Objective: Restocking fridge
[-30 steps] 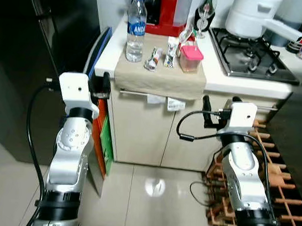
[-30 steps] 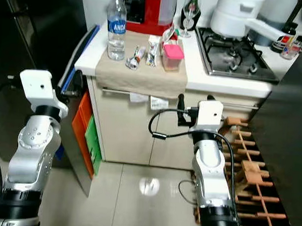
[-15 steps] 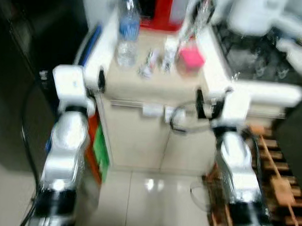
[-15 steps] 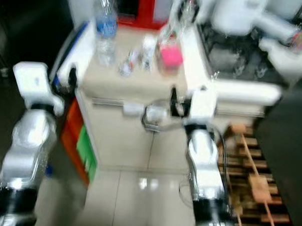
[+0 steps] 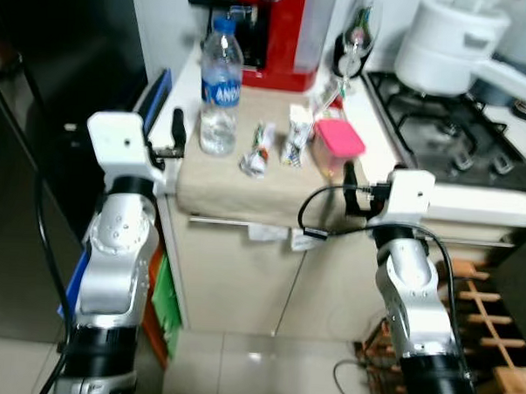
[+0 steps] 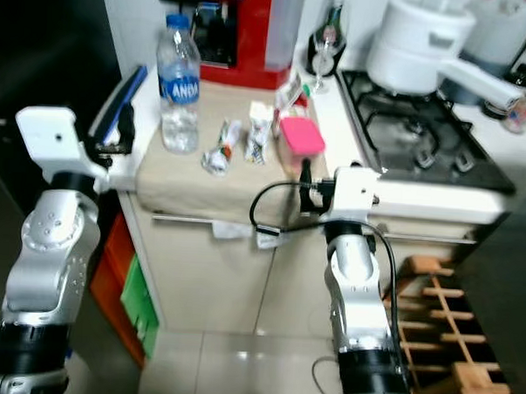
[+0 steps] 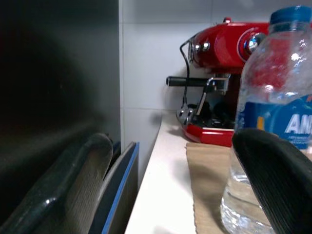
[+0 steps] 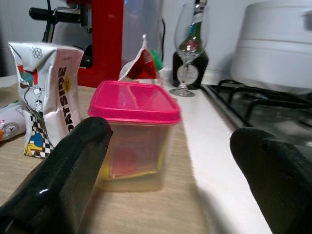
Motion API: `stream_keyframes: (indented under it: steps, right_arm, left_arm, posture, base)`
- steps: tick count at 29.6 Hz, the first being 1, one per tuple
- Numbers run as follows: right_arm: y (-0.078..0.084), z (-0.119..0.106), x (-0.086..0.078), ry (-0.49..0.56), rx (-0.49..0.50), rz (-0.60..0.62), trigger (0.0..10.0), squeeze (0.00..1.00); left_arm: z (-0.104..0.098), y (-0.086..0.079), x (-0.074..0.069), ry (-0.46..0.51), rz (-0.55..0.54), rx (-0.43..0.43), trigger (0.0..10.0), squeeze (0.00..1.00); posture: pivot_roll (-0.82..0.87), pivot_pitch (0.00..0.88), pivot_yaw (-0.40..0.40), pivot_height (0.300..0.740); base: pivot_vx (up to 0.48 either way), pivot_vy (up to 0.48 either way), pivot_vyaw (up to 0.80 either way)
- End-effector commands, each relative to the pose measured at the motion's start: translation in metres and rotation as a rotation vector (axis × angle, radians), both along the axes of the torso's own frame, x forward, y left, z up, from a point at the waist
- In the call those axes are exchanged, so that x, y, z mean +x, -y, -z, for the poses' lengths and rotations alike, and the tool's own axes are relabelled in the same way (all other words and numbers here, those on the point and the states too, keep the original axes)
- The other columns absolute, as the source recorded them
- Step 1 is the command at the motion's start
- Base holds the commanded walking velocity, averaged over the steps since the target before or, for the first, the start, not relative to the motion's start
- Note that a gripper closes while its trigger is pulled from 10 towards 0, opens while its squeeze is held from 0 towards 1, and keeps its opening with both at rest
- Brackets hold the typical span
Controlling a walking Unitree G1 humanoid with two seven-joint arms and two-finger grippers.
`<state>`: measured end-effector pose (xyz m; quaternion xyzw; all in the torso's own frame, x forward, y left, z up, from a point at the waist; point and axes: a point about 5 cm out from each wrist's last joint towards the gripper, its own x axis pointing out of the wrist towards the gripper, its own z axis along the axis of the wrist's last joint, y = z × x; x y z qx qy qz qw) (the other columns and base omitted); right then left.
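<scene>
A clear water bottle (image 5: 220,90) with a blue label stands on a beige cloth (image 5: 246,186) on the counter. Beside it lie two snack pouches (image 5: 258,151) (image 5: 296,136) and a pink-lidded container (image 5: 338,146). My left gripper (image 5: 174,139) is open at the counter's left edge, just left of the bottle (image 7: 273,122). My right gripper (image 5: 358,185) is open at the counter's front edge, facing the pink-lidded container (image 8: 131,139) with nothing between its fingers. The black fridge (image 5: 47,135) stands to the left.
A red coffee machine (image 5: 283,32) and a wine glass (image 5: 350,44) stand behind the cloth. A gas hob (image 5: 458,136) with a white pot (image 5: 449,44) lies to the right. A wooden rack (image 5: 492,347) stands on the floor at the lower right, and a blue board (image 5: 156,92) leans beside the fridge.
The camera has moved closer to the counter after a blurred half second. Both grippers now stand at counter height, nearer the bottle and the pink-lidded container.
</scene>
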<state>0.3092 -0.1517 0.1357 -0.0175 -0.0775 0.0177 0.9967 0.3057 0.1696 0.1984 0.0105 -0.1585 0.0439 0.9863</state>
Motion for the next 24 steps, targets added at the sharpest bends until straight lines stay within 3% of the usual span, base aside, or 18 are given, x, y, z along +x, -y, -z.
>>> stream_keyframes:
  steps: [1,10,24]
  right_arm:
    - [0.005,-0.01,0.001,0.021,-0.026,0.004,10.0,0.0]
    - [0.001,-0.029,0.014,0.007,-0.019,-0.014,10.0,0.0]
    - [0.001,-0.013,0.018,-0.08,-0.009,0.012,10.0,0.0]
  left_arm:
    - [-0.005,0.008,0.0,0.024,0.029,-0.01,10.0,0.0]
    - [-0.017,0.005,-0.006,0.049,0.059,0.008,10.0,0.0]
    - [-0.012,-0.006,-0.023,-0.018,0.058,0.056,10.0,0.0]
  posture:
    - [-0.03,0.0,-0.011,0.74]
    - [0.0,0.0,0.015,0.74]
    - [0.06,0.044,0.027,0.74]
  base:
    - [0.0,0.0,0.0]
    - [0.0,0.0,0.0]
    - [0.0,0.0,0.0]
